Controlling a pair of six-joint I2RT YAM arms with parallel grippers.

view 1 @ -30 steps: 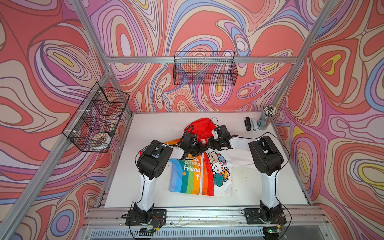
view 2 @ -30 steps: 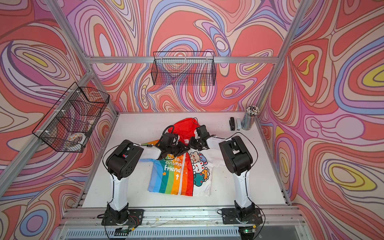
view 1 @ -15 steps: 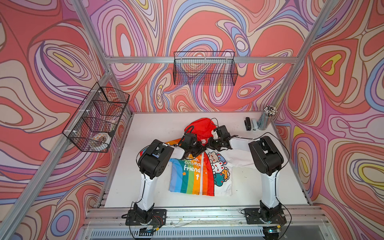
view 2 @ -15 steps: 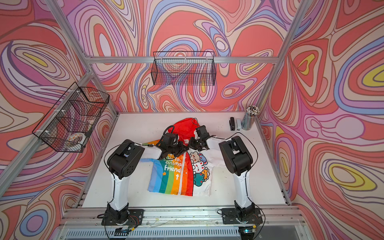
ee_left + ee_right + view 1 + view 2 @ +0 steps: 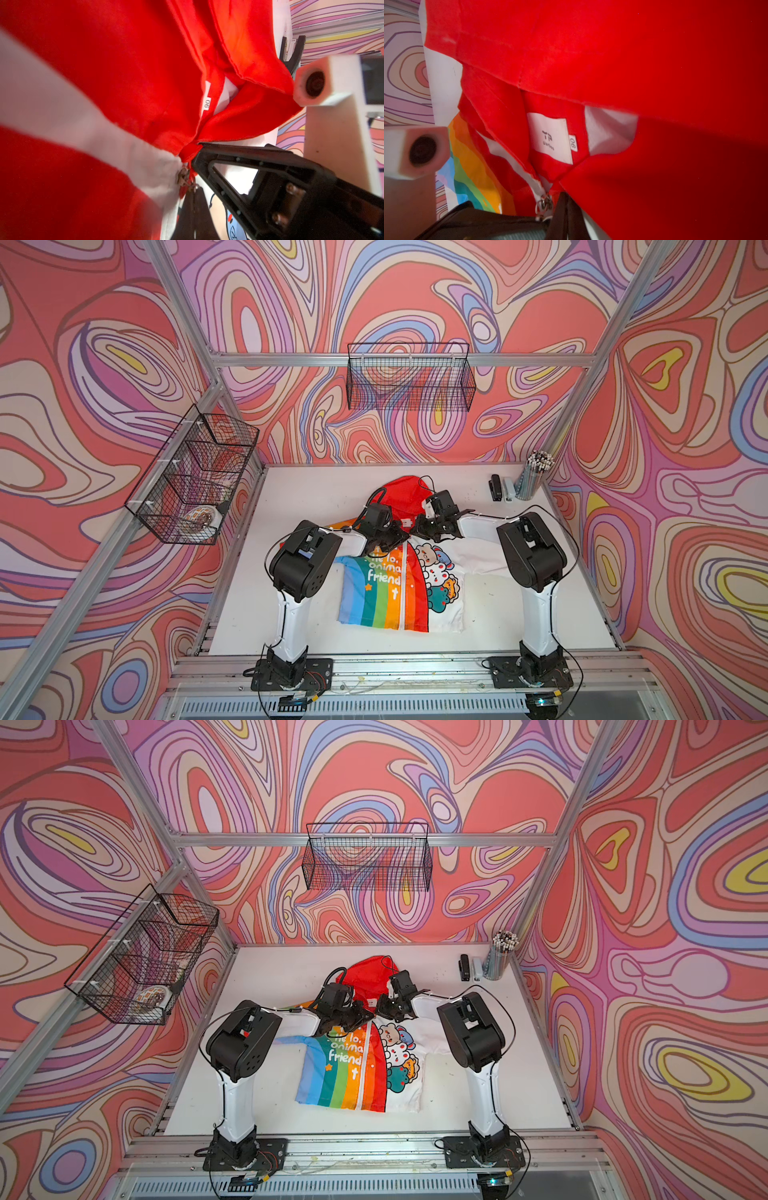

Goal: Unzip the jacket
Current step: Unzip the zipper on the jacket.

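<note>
Pinching thin, crumpled jacket (image 5: pixel 382 593) collar: right end effector; closed at the zipper pull: left end effector (image 5: pixel 402 536); both narrow.

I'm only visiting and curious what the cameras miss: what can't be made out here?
Zipper slider: covered by both arms' jaws in both top views; wrist views leave unclear whether the left jaws pinch it.
Sleeves of the jacket: mostly under the left arm and right arm, both top views.
Lettering's top line: partly behind the left arm in both top views.
Round object in side basket: behind mesh, too small, both top views.
</note>
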